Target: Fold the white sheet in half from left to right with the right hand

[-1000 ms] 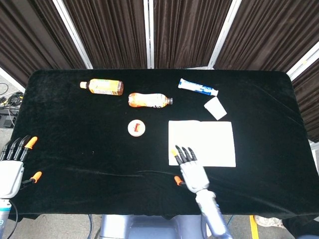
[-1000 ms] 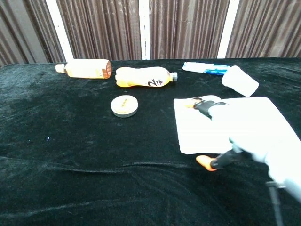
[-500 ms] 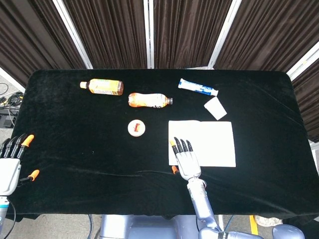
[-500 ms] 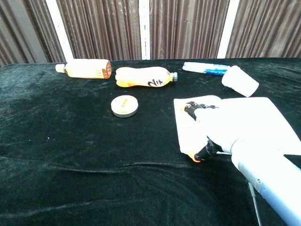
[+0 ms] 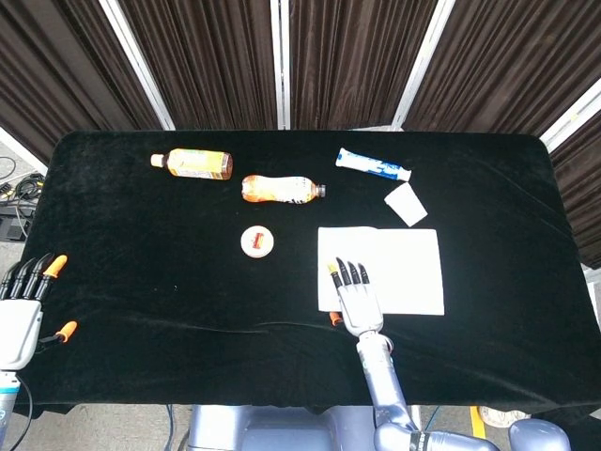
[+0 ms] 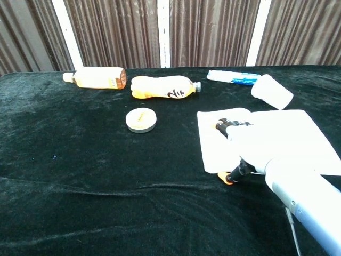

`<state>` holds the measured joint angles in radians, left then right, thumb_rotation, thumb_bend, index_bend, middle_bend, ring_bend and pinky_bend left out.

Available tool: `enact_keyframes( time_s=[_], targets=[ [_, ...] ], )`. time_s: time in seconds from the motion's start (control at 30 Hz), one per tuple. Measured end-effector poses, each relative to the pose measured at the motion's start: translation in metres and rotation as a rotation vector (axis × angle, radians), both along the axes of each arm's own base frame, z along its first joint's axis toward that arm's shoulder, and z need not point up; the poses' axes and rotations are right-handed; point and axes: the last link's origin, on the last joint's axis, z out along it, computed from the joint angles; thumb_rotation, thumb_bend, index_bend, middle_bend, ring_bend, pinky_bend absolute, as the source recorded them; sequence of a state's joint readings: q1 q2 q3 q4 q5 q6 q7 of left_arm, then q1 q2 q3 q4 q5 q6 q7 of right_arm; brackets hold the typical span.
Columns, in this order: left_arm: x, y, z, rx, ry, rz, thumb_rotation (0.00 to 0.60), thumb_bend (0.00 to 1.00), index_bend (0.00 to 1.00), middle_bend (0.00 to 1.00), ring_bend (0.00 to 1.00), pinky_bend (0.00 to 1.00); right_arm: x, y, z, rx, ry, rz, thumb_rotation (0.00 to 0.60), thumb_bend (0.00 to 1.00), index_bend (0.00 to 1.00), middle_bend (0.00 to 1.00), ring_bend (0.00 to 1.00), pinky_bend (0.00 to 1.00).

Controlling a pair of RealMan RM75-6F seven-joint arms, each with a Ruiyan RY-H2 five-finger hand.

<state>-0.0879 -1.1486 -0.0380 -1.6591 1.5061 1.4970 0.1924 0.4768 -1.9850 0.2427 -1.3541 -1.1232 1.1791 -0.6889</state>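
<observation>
The white sheet (image 5: pixel 394 268) (image 6: pixel 277 133) lies flat on the black table, right of centre. My right hand (image 5: pixel 355 301) (image 6: pixel 246 146) lies palm down over the sheet's near left part, fingers stretched out toward the far side. Its orange-tipped thumb (image 6: pixel 228 178) sits at the sheet's near left edge; I cannot tell whether it touches the paper. Nothing is held in it. My left hand (image 5: pixel 21 310) hangs open off the table's left front corner, seen only in the head view.
A round tin (image 5: pixel 257 241) (image 6: pixel 141 119) sits left of the sheet. Two bottles (image 5: pixel 195 163) (image 5: pixel 282 189) lie further back. A toothpaste tube (image 5: pixel 374 165) and a small white cup (image 5: pixel 406 203) lie behind the sheet.
My right hand slid forward onto the sheet's left part, then shifted slightly right, its thumb now at the near left edge. The left hand drifted a little. The sheet has not moved.
</observation>
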Motion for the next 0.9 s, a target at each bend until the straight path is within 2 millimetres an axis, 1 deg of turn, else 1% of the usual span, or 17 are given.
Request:
enact_keyframes(
  time_s=[0.3,0.43,0.5,0.57,0.63,0.77,0.9],
  targets=[
    [0.000,0.000,-0.003,-0.009,0.004,0.002,0.600,0.19,0.00,0.00,0.00,0.00,-0.013,0.000,-0.003,0.027,0.024,-0.035,0.600,0.21,0.00,0.00,0.00,0.00],
    [0.000,0.000,-0.003,-0.011,0.003,0.001,0.600,0.19,0.00,0.00,0.00,0.00,-0.015,0.000,-0.004,0.026,0.029,-0.033,0.600,0.20,0.00,0.00,0.00,0.00],
    [0.001,0.000,-0.004,-0.011,0.003,-0.002,0.600,0.19,0.00,0.00,0.00,0.00,-0.015,0.000,-0.004,0.023,0.025,-0.031,0.600,0.23,0.00,0.00,0.00,0.00],
    [0.001,0.000,-0.004,-0.009,0.002,-0.007,0.600,0.19,0.00,0.00,0.00,0.00,-0.014,0.000,-0.004,0.019,0.012,-0.030,0.600,0.32,0.00,0.00,0.00,0.00],
    [0.002,-0.001,-0.003,-0.006,-0.001,-0.011,0.600,0.19,0.00,0.00,0.00,0.00,-0.014,0.000,-0.004,0.011,-0.016,-0.026,0.600,0.36,0.00,0.00,0.00,0.00],
    [0.002,-0.001,-0.004,-0.006,-0.002,-0.015,0.600,0.19,0.00,0.00,0.00,0.00,-0.011,-0.001,0.001,-0.040,-0.071,0.008,0.600,0.40,0.00,0.00,0.00,0.00],
    [0.003,-0.002,-0.004,-0.007,-0.003,-0.020,0.600,0.19,0.00,0.00,0.00,0.00,-0.009,-0.002,0.010,-0.116,-0.123,0.035,0.600,0.43,0.00,0.00,0.00,0.00]
  ],
)
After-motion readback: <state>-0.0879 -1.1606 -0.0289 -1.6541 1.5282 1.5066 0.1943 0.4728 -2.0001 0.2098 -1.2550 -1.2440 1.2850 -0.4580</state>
